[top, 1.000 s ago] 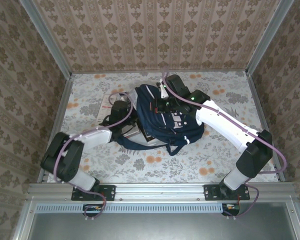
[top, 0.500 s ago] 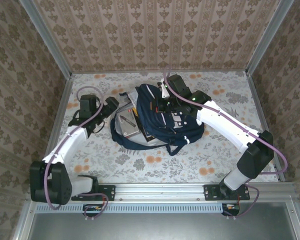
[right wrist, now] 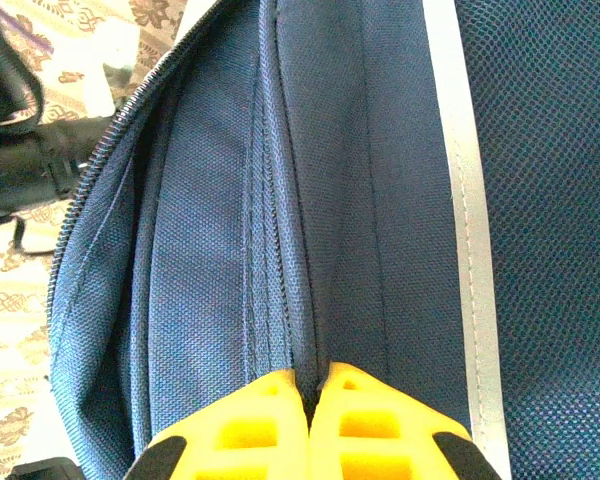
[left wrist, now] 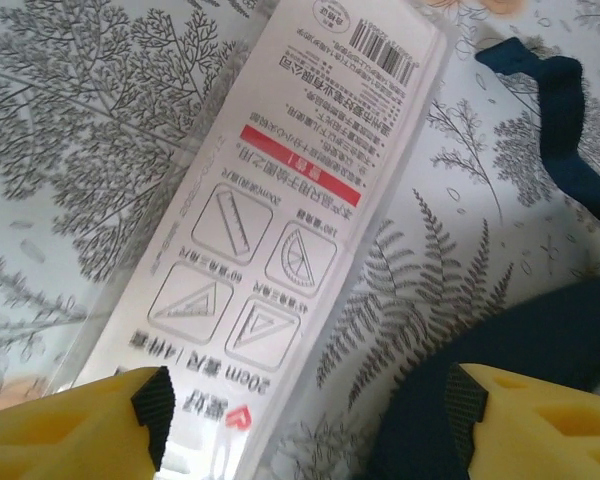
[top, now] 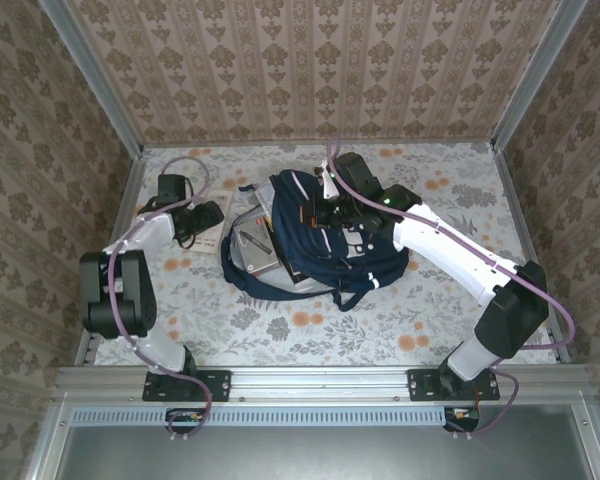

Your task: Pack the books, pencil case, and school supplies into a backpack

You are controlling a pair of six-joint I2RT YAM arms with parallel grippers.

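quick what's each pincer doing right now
Left pincer: open, over the white packet, holding nothing.
Right pincer: closed, pinching a fold of the backpack.

White packet (left wrist: 280, 220) near end cut off at btm edge, corner behind left gripper (left wrist: 307, 405) finger; backpack (left wrist: 540, 370) cropped rt/btm.

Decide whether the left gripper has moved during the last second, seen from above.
Yes. The left gripper has pulled left, away from the backpack toward the left wall, now open above the white ruler-set packet.
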